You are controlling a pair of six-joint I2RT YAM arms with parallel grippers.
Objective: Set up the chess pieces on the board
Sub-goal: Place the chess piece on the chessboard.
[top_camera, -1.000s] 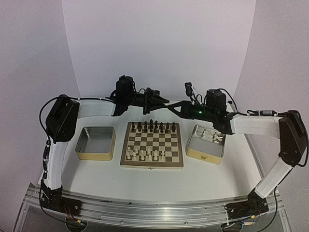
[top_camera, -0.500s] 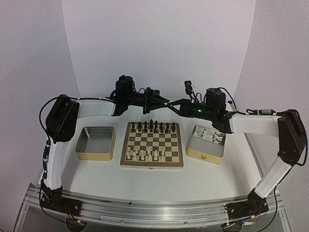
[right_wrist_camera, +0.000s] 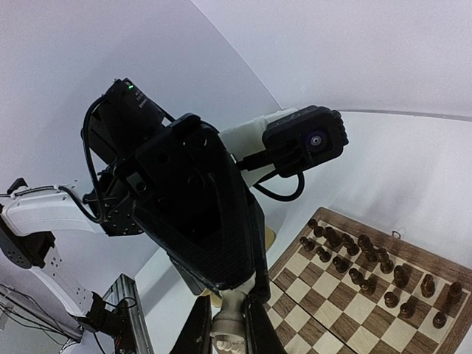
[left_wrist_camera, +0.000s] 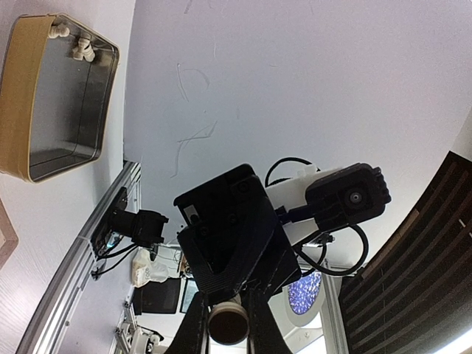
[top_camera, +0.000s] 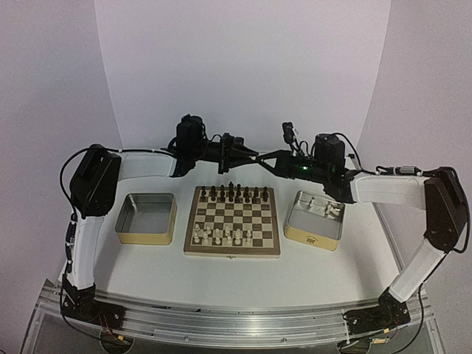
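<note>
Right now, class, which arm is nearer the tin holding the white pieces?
Right. The right arm has its forearm passing just behind the tin. The left arm lies beyond the board on the other side, reaching only as far as the board's back edge.

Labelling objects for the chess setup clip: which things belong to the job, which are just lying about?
Job: board; white pieces on it, more in the right tin; one white piece held aloft.
Lying about: dark pieces, already lined up; left tin.
</note>
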